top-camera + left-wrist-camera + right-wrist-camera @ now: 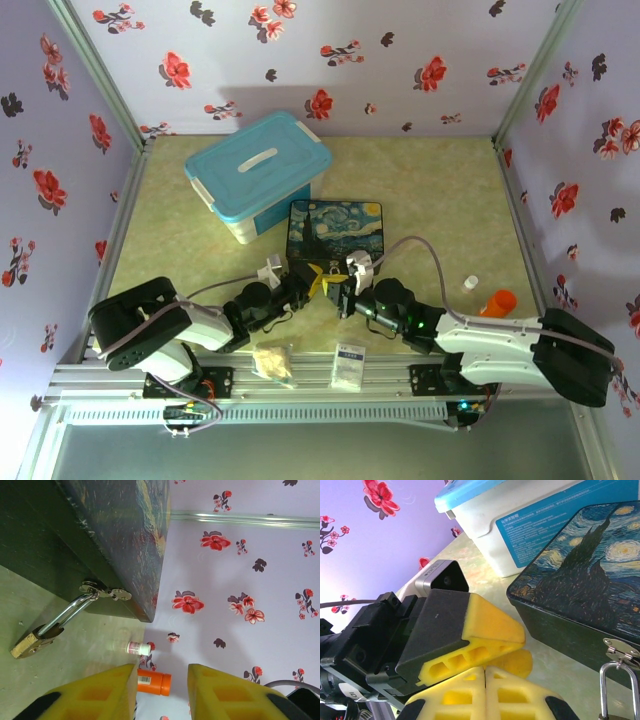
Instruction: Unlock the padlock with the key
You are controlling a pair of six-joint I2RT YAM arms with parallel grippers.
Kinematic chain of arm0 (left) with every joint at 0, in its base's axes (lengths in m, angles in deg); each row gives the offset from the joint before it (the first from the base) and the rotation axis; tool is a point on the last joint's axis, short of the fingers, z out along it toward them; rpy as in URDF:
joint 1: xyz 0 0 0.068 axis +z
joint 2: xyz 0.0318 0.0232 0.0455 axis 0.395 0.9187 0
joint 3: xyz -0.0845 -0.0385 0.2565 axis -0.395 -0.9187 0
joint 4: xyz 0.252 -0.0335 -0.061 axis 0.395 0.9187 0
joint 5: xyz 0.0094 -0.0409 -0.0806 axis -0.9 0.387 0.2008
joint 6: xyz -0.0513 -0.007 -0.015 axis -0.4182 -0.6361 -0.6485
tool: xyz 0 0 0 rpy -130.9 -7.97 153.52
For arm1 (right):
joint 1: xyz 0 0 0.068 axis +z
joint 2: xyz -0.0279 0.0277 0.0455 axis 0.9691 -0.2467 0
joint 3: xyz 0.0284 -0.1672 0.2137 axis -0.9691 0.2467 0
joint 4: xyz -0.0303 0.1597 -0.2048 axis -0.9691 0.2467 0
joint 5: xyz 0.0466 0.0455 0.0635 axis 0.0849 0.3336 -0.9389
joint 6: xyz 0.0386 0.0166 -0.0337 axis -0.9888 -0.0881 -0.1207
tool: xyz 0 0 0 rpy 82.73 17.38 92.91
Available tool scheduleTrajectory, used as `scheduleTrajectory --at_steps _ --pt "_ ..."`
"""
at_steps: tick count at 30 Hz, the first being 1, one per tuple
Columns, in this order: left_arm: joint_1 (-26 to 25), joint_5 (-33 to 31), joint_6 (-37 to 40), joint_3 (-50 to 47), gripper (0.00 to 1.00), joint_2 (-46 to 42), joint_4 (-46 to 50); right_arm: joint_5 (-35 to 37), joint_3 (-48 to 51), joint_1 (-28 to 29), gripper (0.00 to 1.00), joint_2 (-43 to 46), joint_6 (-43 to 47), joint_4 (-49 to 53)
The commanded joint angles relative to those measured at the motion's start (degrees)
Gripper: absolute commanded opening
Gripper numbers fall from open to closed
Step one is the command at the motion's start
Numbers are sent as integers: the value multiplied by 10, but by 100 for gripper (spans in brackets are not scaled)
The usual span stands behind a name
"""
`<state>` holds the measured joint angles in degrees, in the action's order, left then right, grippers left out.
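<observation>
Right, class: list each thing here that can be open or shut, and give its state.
padlock: looks shut, shackle hooked through the clasp.
box: lid closed.
tub: lid on.
left end effector: open, nothing between its fingers.
right end effector: shut, pads pressed together.
</observation>
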<state>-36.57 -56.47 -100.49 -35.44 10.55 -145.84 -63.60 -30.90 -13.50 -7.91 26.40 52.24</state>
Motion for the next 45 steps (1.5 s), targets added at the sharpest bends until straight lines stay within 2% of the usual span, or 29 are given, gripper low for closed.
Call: scheduleTrajectory --at_steps 1,8,12,14,18,19,21,22,23,25,28,32,35,39,45 --pt "5 3 1 14 31 3 -16 12 8 4 0 4 6 9" --pt "8 8 3 13 24 -8 -17 18 14 4 0 6 8 5" --pt "9 11 3 12 6 -4 -17 17 13 4 0 4 7 5" --pt "10 12 3 13 0 -1 -17 16 13 4 0 5 7 6" --pt "16 13 27 10 0 -12 -13 27 19 4 0 17 3 12" --pt "19 16 41 9 0 -19 -5 35 23 4 14 25 -1 19" --pt "32 38 80 16 0 -38 18 49 24 2 56 55 -2 50" --pt "44 64 110 27 0 -52 45 51 25 -3 73 77 -5 68" --pt "56 92 141 36 0 -68 85 44 29 -12 82 101 -7 79" --pt "72 143 223 78 0 -97 167 7 37 -48 90 147 -19 94" --pt "84 213 359 130 0 -136 284 -113 44 -132 98 208 -58 88" --pt "85 280 540 196 0 -184 437 -270 37 -213 99 226 -120 28" --pt "86 310 637 217 0 -223 491 -336 19 -223 99 204 -138 -5" --pt "88 316 684 218 0 -258 499 -376 10 -223 96 155 -158 -73" --pt "90 318 666 221 0 -264 470 -401 14 -216 80 98 -167 -153"
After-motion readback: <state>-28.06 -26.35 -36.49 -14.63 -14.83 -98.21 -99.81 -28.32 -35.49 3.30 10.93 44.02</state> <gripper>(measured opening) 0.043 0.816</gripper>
